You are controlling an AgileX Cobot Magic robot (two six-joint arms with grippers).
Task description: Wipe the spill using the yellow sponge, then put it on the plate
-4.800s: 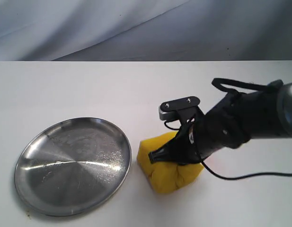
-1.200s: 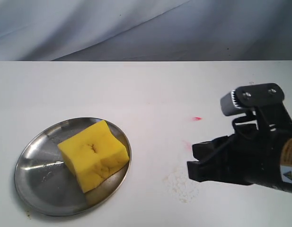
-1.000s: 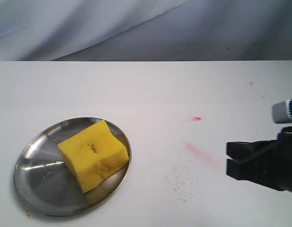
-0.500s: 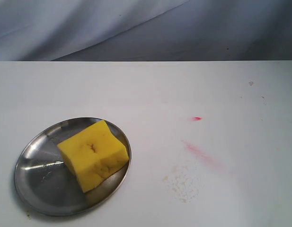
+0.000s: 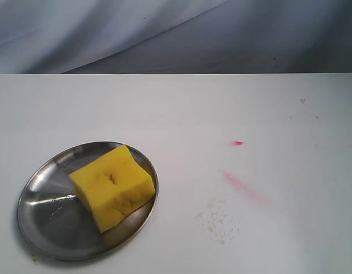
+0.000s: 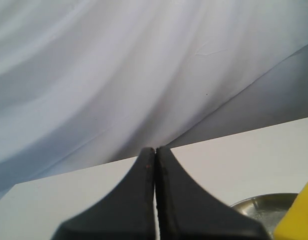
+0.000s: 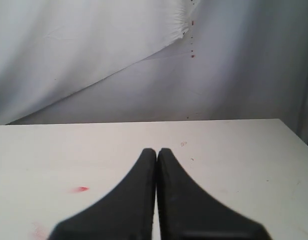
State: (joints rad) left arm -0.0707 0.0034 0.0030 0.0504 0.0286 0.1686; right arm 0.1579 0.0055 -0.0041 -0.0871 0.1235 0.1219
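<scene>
Matte black left gripper (image 6: pixel 154 150) and right gripper (image 7: pixel 156 150), each 2 smooth tapering wedges.

Bright even light, soft shadows, mild glare on plate (image 5: pixel 47 214), wrist foregrounds blurred

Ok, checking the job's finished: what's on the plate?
The sponge rests on the plate, toward its right side. Bare steel shows left of it. The part of the plate beneath the sponge is hidden.

Right hand (image 7: pixel 156 151), apparently closed tight.
</scene>
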